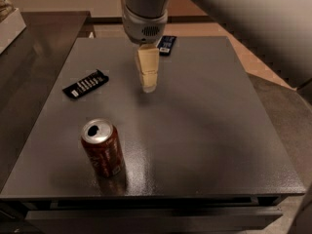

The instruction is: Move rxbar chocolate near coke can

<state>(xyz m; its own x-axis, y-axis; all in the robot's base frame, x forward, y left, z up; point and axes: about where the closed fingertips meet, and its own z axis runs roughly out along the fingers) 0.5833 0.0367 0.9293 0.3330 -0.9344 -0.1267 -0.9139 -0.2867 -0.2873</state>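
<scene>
On the left half of the tabletop (209,126) lies the rxbar (86,84), flat on its broad face and turned at a slant, its row of white lettering up. The can (102,147) stands upright nearer the front edge, well apart from the rxbar, with bare surface between them. A second bar (167,44), black with a bluish label, lies at the far edge and is no part of the job.

The pincer (148,86) hangs pointing down over the middle of the tabletop, to the right of the rxbar and apart from it. Its two halves are wide apart with nothing between them.

The rxbar is probably light, and its wrapper looks smooth and a little glossy, so it is likely to slide on the tabletop if nudged from one side only. It is thin and sits very low, which leaves little height to catch. The filling should be firm enough to bear a squeeze, though the wrapper ends are likely soft and crimped and would give poor hold. The best place seems to be the middle of its length, across the narrow width, with the pincer opened and turned square to the bar's slant and brought down right to the surface. A hold near one end would likely let it droop or twist.
</scene>
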